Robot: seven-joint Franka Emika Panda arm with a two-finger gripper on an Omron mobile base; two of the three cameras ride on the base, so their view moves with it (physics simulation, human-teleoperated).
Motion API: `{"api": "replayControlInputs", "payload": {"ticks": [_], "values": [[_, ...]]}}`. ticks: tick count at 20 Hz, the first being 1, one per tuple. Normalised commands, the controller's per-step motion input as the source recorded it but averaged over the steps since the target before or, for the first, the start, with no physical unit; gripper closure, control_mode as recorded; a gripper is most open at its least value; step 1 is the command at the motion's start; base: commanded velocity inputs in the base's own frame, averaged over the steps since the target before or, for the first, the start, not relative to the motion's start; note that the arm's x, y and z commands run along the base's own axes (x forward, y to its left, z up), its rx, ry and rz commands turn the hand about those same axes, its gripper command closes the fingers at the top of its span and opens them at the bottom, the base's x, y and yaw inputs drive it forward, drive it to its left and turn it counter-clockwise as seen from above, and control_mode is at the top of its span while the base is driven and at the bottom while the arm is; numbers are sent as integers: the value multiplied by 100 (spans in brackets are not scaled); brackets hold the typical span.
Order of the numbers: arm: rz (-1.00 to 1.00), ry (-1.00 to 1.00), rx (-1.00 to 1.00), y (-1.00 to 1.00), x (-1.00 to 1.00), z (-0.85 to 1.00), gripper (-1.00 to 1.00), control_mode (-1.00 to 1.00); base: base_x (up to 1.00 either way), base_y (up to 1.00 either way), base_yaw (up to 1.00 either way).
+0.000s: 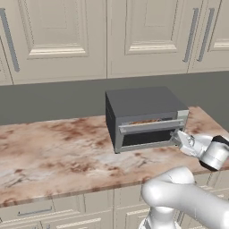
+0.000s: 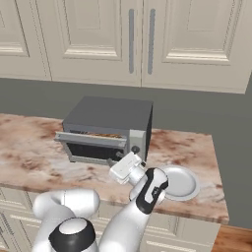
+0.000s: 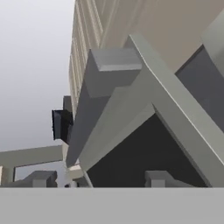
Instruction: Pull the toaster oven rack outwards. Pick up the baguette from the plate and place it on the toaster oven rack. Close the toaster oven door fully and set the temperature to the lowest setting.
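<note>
Cream panelled cabinets (image 1: 62,38) with slim grey bar handles hang over a flat grey wall. Below runs the counter (image 1: 53,152), glossy marble veined in rusty brown and white. On it sits the toaster oven (image 1: 143,116), a boxy dark grey metal shell with a silver-grey front. Its door (image 1: 152,126), a framed panel of dark glass, stands nearly upright and slightly ajar, and through the gap at its top I see an orange-brown strip, the baguette (image 1: 145,121), lying inside; the rack under it I cannot make out. The plate (image 2: 182,183), round, white, shallow and rimmed, rests bare on the counter just right of the oven. My gripper (image 1: 175,137) is at the door's lower right corner, fingers spread wide and holding nothing; whether a fingertip (image 3: 158,178) touches the frame I cannot tell.
</note>
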Motion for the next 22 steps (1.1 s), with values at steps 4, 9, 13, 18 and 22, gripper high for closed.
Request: {"api": "replayControlInputs", "payload": {"ticks": [4, 9, 13, 18, 22], "values": [[-61, 9, 0, 70, 0, 63, -100, -100, 0, 0, 0], [-61, 10, 0, 68, 0, 81, -100, -100, 0, 0, 0], [-60, 14, 0, 53, 0, 100, -100, -100, 0, 0, 0], [-62, 20, -4, 49, 0, 100, -100, -100, 0, 0, 0], [-65, 25, -9, 46, 4, 95, -100, -100, 0, 0, 0]]}}
